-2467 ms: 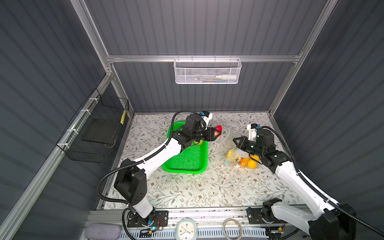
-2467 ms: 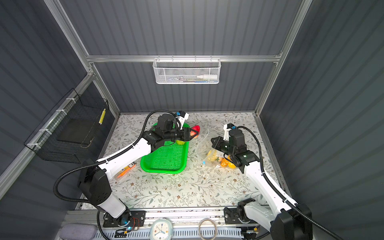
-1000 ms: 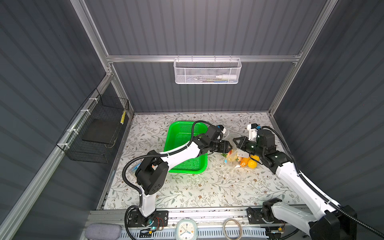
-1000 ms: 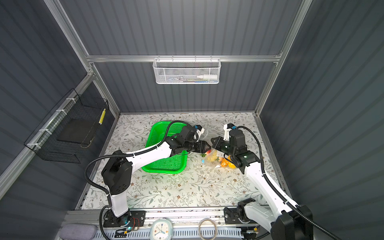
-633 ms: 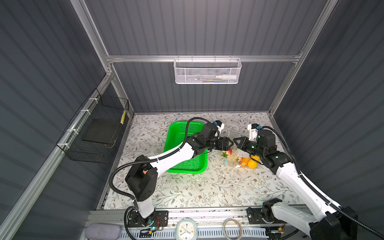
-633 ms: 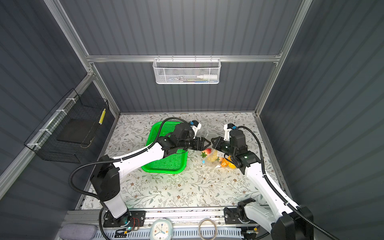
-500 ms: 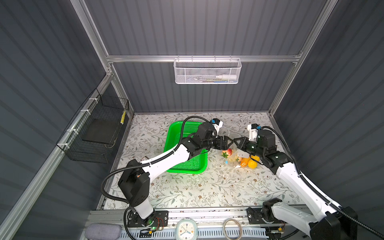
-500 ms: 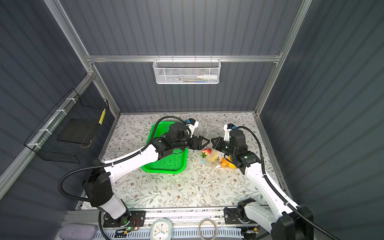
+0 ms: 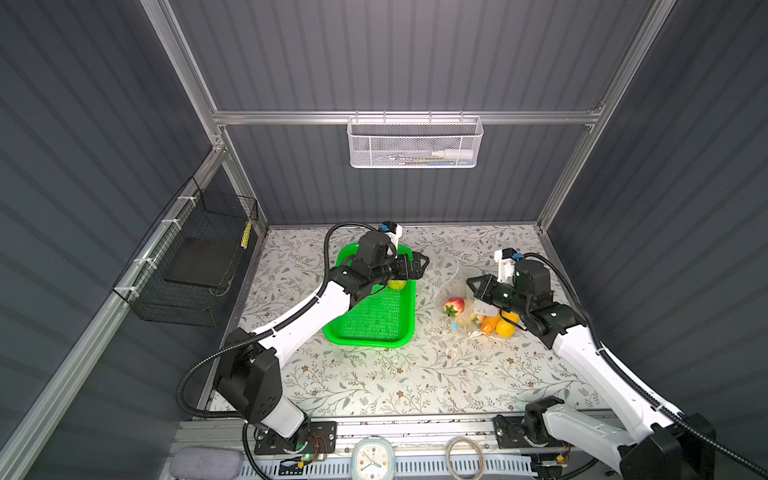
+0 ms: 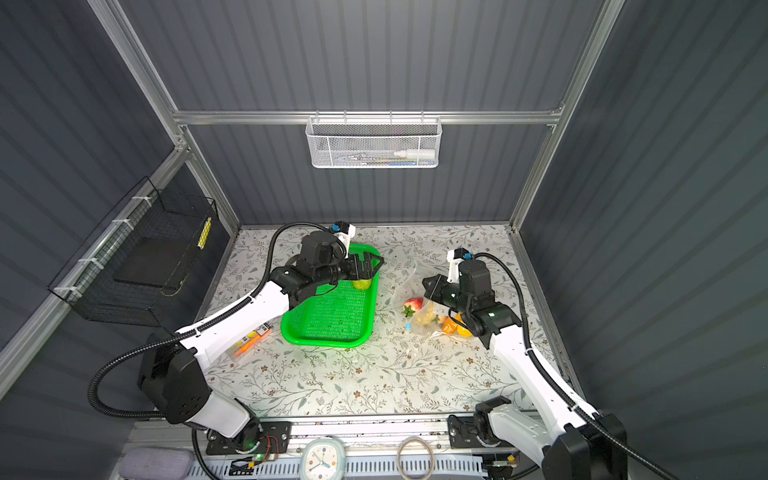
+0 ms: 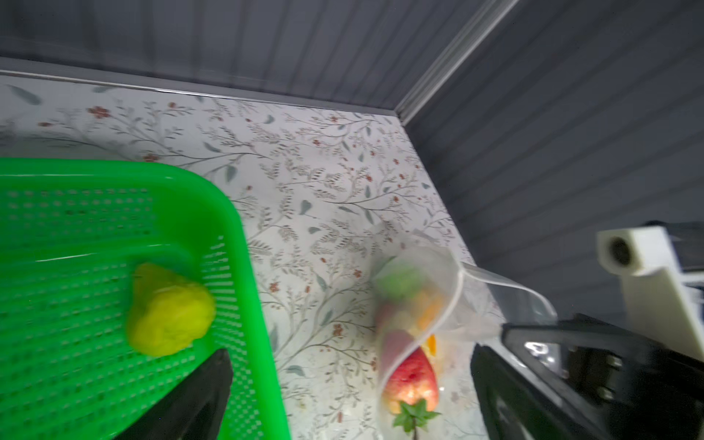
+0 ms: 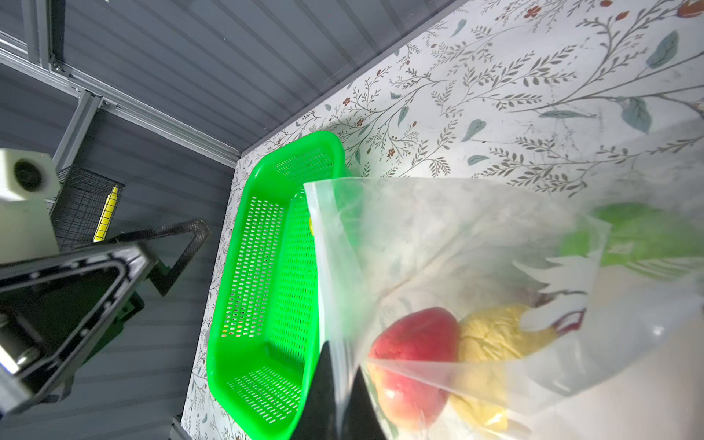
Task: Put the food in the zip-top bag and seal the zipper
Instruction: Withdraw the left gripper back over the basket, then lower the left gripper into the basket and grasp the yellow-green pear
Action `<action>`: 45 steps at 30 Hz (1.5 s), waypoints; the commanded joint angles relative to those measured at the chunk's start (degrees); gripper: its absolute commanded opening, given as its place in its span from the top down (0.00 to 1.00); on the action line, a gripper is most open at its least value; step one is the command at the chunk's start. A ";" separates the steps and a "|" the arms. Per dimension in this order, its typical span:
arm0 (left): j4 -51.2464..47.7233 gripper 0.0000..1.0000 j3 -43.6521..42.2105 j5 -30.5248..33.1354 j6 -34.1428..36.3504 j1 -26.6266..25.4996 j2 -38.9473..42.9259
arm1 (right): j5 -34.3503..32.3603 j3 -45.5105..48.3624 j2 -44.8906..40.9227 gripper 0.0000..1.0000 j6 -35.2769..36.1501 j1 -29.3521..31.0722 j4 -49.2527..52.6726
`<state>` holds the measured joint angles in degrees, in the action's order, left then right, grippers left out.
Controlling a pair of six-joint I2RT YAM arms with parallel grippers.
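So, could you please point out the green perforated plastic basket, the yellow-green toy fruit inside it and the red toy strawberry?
green perforated plastic basket (image 9: 374, 318): in a top view, bare mesh floor.
yellow-green toy fruit (image 11: 169, 310): left wrist view, its middle.
red toy strawberry (image 9: 456, 303): in a top view, red body.
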<state>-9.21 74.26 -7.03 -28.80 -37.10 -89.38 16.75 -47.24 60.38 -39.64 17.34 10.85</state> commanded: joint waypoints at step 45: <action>-12.04 0.05 14.39 10.28 3.20 6.21 -31.96 | -2.47 -1.27 -2.11 1.00 4.38 0.06 4.18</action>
<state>-20.56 87.48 4.25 -25.28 -32.05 -119.52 14.76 -47.27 58.43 -35.94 17.34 14.85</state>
